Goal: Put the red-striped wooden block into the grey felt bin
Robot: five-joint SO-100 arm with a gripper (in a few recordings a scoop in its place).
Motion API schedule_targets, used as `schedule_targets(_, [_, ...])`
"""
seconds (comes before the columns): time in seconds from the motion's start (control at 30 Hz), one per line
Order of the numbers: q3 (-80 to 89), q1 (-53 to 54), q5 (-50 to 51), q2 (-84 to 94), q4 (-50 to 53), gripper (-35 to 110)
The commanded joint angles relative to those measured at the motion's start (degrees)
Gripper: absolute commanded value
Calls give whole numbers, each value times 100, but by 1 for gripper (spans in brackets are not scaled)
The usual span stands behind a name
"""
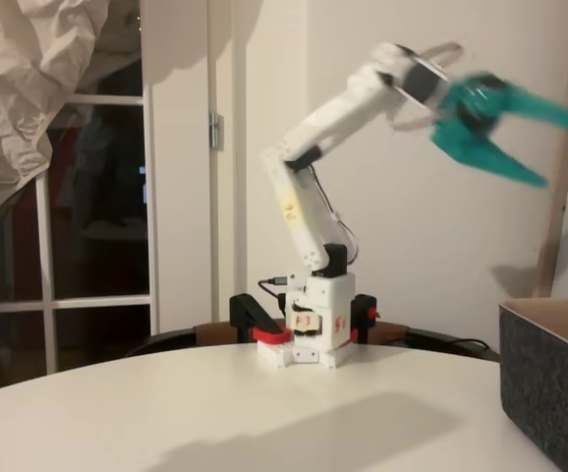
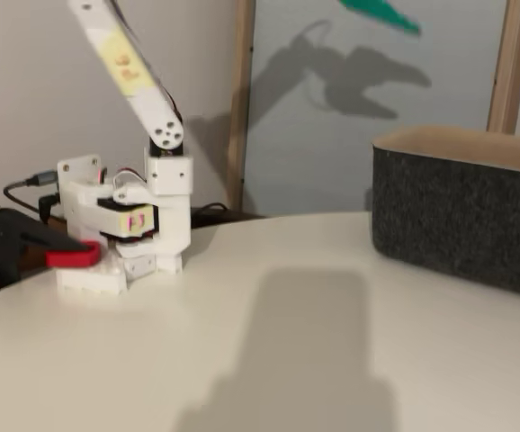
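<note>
Tool (image 1: 544, 147) raised high, teal fingers spread, gripping nothing; grey felt bin (image 1: 551, 379) sits below it, slightly right.

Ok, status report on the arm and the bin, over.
Gripper open, raised high, holding nothing. Grey felt bin at table's right edge in both fixed views. Table bare between base and bin.

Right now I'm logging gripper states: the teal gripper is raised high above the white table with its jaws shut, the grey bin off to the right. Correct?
Not quite. In a fixed view the teal gripper is raised above the white table, but its jaws are spread open. The grey bin does stand at the right.
</note>
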Motion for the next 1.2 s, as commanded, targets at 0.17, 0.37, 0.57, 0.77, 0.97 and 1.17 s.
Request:
schedule_targets(0.17, [343, 2839, 738, 1063, 325, 30])
schedule_targets(0.37, [1494, 4966, 879, 1415, 404, 30])
schedule_targets(0.57, [3006, 6451, 1046, 1854, 378, 24])
schedule_targets(0.77, [4667, 7400, 1477, 2637, -79, 18])
schedule_targets(0.97, [6029, 7787, 1424, 4061, -1037, 14])
schedule_targets(1.17, [7031, 7901, 1239, 5353, -1274, 10])
